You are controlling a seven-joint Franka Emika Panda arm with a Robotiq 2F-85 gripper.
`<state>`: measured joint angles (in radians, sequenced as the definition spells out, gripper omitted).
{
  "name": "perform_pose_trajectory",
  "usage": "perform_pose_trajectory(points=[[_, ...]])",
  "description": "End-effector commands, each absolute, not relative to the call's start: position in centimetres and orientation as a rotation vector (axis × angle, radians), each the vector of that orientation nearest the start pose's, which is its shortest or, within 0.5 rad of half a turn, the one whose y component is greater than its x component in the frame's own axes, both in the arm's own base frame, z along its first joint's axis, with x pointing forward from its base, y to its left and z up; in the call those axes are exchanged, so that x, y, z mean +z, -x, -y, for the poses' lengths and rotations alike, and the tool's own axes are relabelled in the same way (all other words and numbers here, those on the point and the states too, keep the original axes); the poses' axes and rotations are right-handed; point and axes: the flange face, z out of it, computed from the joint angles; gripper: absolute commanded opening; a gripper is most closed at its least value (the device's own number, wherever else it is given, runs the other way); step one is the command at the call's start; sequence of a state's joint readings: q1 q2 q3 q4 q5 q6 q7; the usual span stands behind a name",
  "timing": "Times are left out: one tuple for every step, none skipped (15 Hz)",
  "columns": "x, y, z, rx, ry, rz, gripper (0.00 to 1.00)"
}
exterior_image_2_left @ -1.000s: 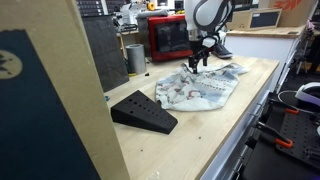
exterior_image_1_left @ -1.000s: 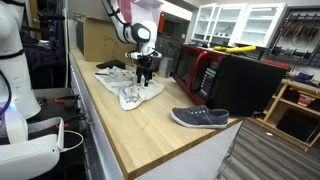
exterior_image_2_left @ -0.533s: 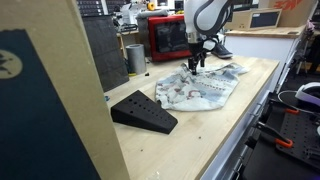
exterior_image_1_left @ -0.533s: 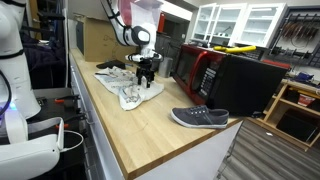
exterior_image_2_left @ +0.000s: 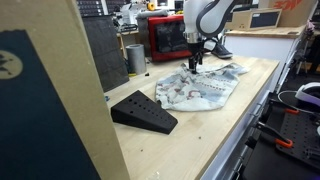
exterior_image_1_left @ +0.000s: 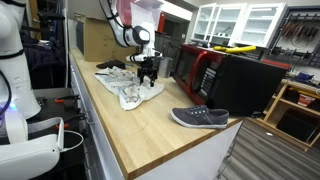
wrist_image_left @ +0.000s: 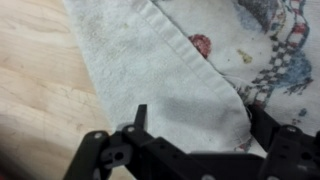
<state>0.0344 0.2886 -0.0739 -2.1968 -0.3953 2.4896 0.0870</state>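
A crumpled cloth point(exterior_image_1_left: 128, 90) with a colourful print lies spread on the wooden counter point(exterior_image_1_left: 150, 140); it also shows in an exterior view point(exterior_image_2_left: 200, 90). My gripper point(exterior_image_1_left: 148, 74) hangs just above the cloth's far part, pointing down, in both exterior views point(exterior_image_2_left: 195, 64). In the wrist view the gripper point(wrist_image_left: 200, 128) is open, its fingers point(wrist_image_left: 140, 116) standing either side of a pale folded flap of the cloth point(wrist_image_left: 170, 70). Nothing is gripped. Whether the fingertips touch the fabric I cannot tell.
A grey shoe point(exterior_image_1_left: 200, 118) lies near the counter's front corner. A red microwave point(exterior_image_1_left: 200, 68) and a black box point(exterior_image_1_left: 248, 82) stand along the back. A black wedge point(exterior_image_2_left: 143, 112), a metal cup point(exterior_image_2_left: 135, 58) and a cardboard box point(exterior_image_1_left: 97, 40) are also on the counter.
The gripper has shifted only slightly over the cloth, with its jaws still open. The cloth lies as before.
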Motion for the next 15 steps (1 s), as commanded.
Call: perform_pose_trajectory(points=[[25.3,-55.64,2.12,-0.047,3.434,0.398,1.0],[25.33,-55.63,2.17,-0.047,3.444,0.414,1.0],[25.38,-55.67,2.25,-0.053,3.456,0.415,0.75],[25.38,-55.69,2.3,-0.054,3.466,0.429,0.74],[25.4,-55.69,2.36,-0.057,3.473,0.431,0.68],[25.43,-55.67,2.38,-0.06,3.478,0.428,0.58],[25.49,-55.65,2.35,-0.063,3.479,0.43,0.51],[25.52,-55.65,2.32,-0.065,3.479,0.426,0.42],[25.52,-55.64,2.28,-0.066,3.479,0.419,0.35],[25.52,-55.61,2.22,-0.066,3.48,0.407,0.29],[25.55,-55.58,2.16,-0.067,3.48,0.401,0.2],[25.7,-55.51,2.09,-0.071,3.482,0.393,0.13],[25.85,-55.46,2.0,-0.074,3.483,0.387,0.06],[26.01,-55.41,1.91,-0.078,3.486,0.376,0.01],[26.19,-55.33,1.76,-0.085,3.488,0.367,0.0]])
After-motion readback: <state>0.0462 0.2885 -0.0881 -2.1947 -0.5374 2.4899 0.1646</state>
